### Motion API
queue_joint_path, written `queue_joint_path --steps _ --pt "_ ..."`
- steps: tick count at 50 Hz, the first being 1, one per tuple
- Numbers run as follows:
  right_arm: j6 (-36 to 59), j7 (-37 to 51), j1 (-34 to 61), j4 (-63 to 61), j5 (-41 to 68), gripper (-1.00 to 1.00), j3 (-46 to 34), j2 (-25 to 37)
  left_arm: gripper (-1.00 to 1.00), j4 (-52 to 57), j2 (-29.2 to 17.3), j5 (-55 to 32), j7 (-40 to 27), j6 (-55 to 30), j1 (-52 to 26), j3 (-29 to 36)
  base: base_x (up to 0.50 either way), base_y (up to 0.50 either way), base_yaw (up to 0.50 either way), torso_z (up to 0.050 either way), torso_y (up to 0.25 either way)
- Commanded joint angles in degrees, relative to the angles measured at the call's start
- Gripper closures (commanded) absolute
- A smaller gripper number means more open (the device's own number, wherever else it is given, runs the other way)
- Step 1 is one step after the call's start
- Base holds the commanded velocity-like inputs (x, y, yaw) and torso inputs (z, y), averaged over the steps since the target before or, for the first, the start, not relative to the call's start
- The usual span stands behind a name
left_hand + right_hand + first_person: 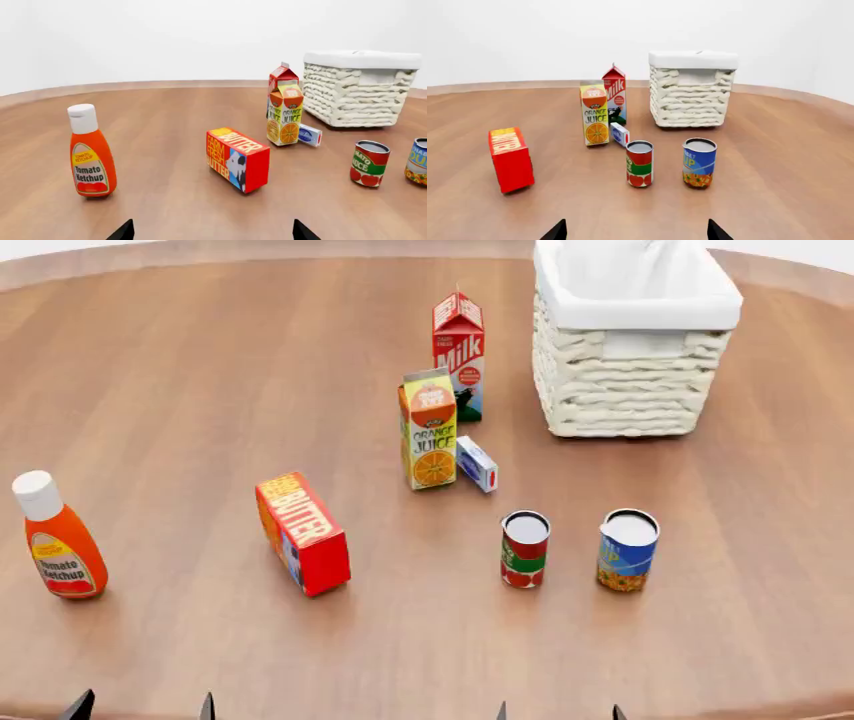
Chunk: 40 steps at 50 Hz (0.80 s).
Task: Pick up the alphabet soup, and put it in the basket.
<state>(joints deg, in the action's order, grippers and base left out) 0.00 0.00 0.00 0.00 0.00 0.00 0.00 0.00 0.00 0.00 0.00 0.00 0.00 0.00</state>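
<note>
Progress: no step of the task shows as done. The alphabet soup stands upright and untouched on the worktop, in the right-hand part near the front edge. The basket stands at the far right of the worktop, near the back edge, well apart from the can. What shows of its white lining is bare; the bottom is not visible.

Pincers: only the fingertips of each show, at the bottom edge of every view. The left pincer sits at the front edge on the left; in its wrist view its tips stand wide apart with nothing between them. The right pincer sits at the front edge, nearly in line with the two cans; its tips likewise stand wide apart and hold nothing. Neither touches any object.

Neighbours of the can: a red, white and green can stands just beside it on the left, apart from it, with a clear gap between. An orange juice carton, a milk carton and a small blue and white box stand between the cans and the back edge, left of the basket. A butter box and a ketchup bottle stand further left, well clear.

Outstanding, by judgement: the approach, grasp, lift, carry to the basket and release all remain. The right pincer is the better placed. The adjacent can is the chief hazard on approach.
</note>
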Motion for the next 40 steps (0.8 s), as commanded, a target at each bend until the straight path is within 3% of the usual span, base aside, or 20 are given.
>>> queue_joint_path --steps 1,13,28,40 --pt "-0.43 1.43 -0.62 -0.92 0.28 -1.00 -1.29 0.92 -1.00 1.03 -1.00 -1.11 -0.71 0.00 0.60 1.05 0.00 0.00 0.00 0.000 0.000" --pt "-2.42 3.78 -0.89 -1.64 2.03 -1.00 -3.42 2.93 -1.00 1.82 -2.98 -5.14 -1.23 1.73 0.83 2.98 0.00 0.00 0.00 0.000 0.000" --pt "-20.13 2.20 -5.53 -6.31 9.17 -1.00 -2.89 3.62 -1.00 6.25 -4.51 -7.13 -1.70 14.10 4.27 3.52 0.00 0.00 0.00 0.000 0.000" --pt "-22.37 3.22 -6.18 -7.08 10.81 -1.00 -3.30 4.61 -1.00 8.21 -5.61 -8.94 -1.88 16.35 5.46 4.09 0.00 0.00 0.00 0.000 0.000"
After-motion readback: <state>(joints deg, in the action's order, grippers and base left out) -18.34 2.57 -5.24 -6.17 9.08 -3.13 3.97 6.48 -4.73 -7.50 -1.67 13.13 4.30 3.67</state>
